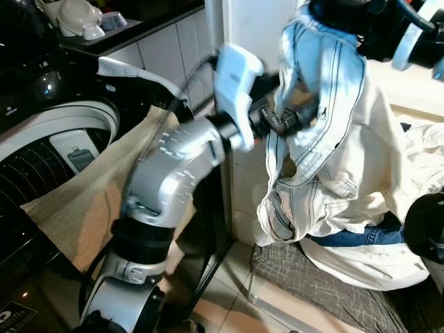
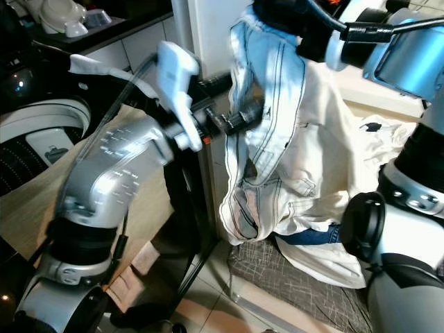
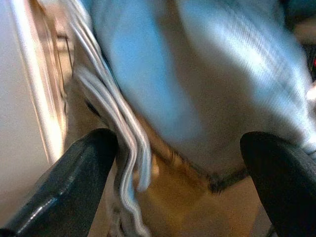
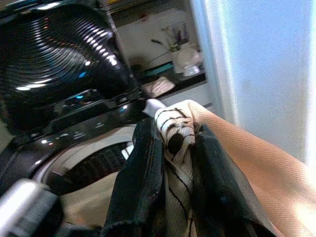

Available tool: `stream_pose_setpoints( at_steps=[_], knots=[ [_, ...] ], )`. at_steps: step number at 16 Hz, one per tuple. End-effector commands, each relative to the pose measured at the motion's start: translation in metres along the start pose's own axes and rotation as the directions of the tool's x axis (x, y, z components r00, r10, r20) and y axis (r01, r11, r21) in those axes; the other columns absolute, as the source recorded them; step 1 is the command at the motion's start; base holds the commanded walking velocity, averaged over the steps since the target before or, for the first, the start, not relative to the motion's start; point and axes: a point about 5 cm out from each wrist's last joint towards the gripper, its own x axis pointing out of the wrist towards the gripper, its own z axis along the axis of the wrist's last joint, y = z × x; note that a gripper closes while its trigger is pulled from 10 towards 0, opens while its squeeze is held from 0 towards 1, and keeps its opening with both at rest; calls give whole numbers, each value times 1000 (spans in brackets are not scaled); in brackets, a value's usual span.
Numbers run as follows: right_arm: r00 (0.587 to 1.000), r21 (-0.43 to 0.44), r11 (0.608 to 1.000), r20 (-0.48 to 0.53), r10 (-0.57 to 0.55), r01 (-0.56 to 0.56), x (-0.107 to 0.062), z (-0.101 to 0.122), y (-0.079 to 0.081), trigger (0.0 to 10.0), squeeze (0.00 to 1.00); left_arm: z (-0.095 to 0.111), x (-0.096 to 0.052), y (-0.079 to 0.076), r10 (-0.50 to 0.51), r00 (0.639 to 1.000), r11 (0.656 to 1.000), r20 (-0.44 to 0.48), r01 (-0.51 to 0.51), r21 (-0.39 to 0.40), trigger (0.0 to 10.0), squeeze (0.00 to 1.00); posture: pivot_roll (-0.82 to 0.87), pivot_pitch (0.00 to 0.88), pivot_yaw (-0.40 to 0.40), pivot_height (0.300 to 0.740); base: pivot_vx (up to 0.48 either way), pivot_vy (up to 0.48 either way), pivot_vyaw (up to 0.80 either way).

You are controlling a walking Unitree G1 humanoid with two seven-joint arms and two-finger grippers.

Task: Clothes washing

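1. The right gripper is raised high, its two black fingers clamped on a bunched fold of the cream-white cotton garment with dark contrast stitching; the cloth hangs straight down from this grip.
2. The left gripper reaches across at mid-height and meets the hanging garment below the right gripper. Its black fingertips stand wide apart, with a stitched seam and cloth lying between them; they are not closed on the cloth.
3. Beneath both grippers, the garment's lower folds rest on a heap of more pale laundry, with a piece of blue denim showing underneath.
4. That heap sits on a grey crosshatch-patterned fabric-covered bench on the tiled floor.
5. On the left gripper's outer side, behind its silver arm, stands a top-loading washing machine with a glossy black body and white rim; its dark ribbed lid is raised.
6. A beige woven cloth drapes over the machine's front edge, under the left arm.
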Motion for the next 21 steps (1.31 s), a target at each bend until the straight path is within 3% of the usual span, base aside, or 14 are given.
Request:
stream_pose_setpoints(
  at_steps=[1, 2, 4, 5, 6, 21],
  knots=[
    [996, -33, 996, 47, 80, -78, -1, 13, 15, 0, 0, -14, 3, -1, 19, 997, 1000, -75, -18, 16, 10000, 1000, -117, 0, 70, 740, 0, 0, 0],
    [993, -37, 994, 50, 107, -105, -2, 14, 19, 0, 0, -16, 5, 3, 56, 995, 998, -79, -55, 16, 10000, 1000, -117, 0, 70, 740, 0, 0, 0],
    [987, -56, 987, 52, 155, -152, -6, 14, 26, 0, 0, -12, 7, 16, 167, 985, 986, -46, -166, 13, 10000, 0, -118, 0, 79, 740, 0, 0, 0],
    [986, -56, 987, 56, 154, -151, -8, 15, 26, 0, 0, -8, 6, 21, 193, 981, 981, -25, -193, 14, 10000, 0, -118, 0, 82, 740, 0, 0, 0],
    [987, -55, 988, 63, 145, -141, -8, 16, 25, 0, 0, -5, 4, 22, 190, 982, 982, -9, -190, 13, 0, 0, -118, 0, 83, 740, 0, 0, 0],
    [997, -21, 999, 67, 33, -32, -17, 5, 10, 0, 0, 0, -4, 37, 243, 970, 970, -23, -242, 33, 0, 0, -110, 0, 99, 740, 0, 0, 0]
  ],
)
